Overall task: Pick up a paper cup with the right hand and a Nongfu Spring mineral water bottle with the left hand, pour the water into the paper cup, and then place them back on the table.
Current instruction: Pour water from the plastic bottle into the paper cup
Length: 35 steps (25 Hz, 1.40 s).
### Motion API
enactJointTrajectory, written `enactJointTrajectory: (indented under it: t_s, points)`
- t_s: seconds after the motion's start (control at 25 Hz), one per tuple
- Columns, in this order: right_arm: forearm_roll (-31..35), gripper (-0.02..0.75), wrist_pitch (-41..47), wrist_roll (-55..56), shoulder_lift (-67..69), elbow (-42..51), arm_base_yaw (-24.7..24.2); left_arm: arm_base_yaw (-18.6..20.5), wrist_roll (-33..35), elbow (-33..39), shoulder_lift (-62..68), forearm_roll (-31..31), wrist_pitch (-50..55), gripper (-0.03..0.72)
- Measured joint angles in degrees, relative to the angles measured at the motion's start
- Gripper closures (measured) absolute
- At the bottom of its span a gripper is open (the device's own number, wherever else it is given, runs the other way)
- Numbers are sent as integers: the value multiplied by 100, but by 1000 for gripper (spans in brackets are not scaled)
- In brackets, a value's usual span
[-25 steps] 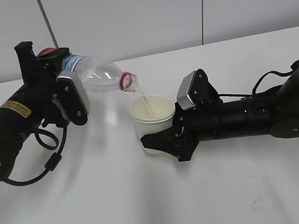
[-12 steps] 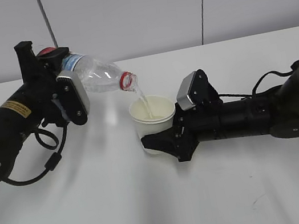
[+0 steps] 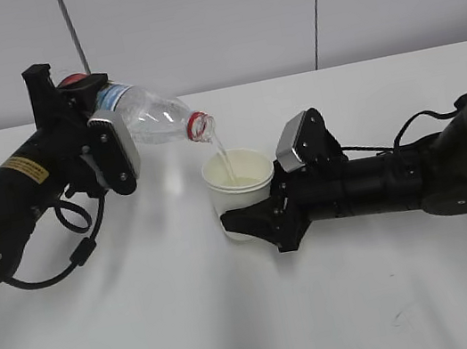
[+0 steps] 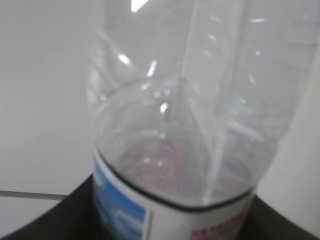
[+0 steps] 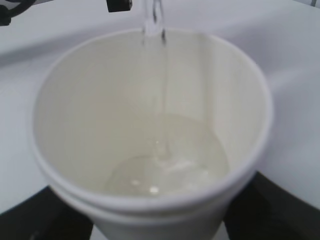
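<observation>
**Midway: water streaming from bottle to cup**

Clearly, the Nongfu Spring mineral water bottle [image 3: 151, 117] lay tipped well past level in the left hand [image 3: 96, 140], its red-ringed neck angled down toward the right and its mouth poised just above the paper cup [image 3: 239, 187]. The left hand's fingers were clamped on the bottle's labelled lower body, and the left wrist view showed the clear upper body [image 4: 195, 115] looking mostly empty, though glare made it hard to tell how much liquid remained inside.

A thin stream of the water [image 3: 222, 154] fell from the bottle's mouth into the cup. In the right wrist view the stream [image 5: 161, 75] entered near the far rim, and a shallow pool covered the bottom of the cup [image 5: 150, 200], leaving the cream-white inner walls mostly bare.

The right hand [image 3: 264, 219] reached in low from the right, its dark fingers closed on either side of the cup's lower wall. The cup stood upright, at or just above the table [image 3: 244, 335]; whether its base touched could not be told.
</observation>
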Motion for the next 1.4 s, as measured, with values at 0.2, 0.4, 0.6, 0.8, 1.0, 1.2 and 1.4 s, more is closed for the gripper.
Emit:
enactJointTrajectory:
  t_s: [0.2, 0.4, 0.6, 0.8, 1.0, 1.2, 1.4]
  points:
    - [0, 229, 0, 0, 0, 0, 0, 0, 0, 0, 0, 0, 0, 308]
    - [0, 229, 0, 0, 0, 0, 0, 0, 0, 0, 0, 0, -1, 308]
    - [0, 229, 0, 0, 0, 0, 0, 0, 11, 0, 0, 0, -1, 308]
    - [0, 229, 0, 0, 0, 0, 0, 0, 11, 0, 0, -1, -6, 308]
    - [0, 229, 0, 0, 0, 0, 0, 0, -29, 0, 0, -32, -6, 308]
    - [0, 229, 0, 0, 0, 0, 0, 0, -200, 0, 0, -41, -11, 308]
    - [0, 229, 0, 0, 0, 0, 0, 0, -440, 0, 0, -46, -13, 308]
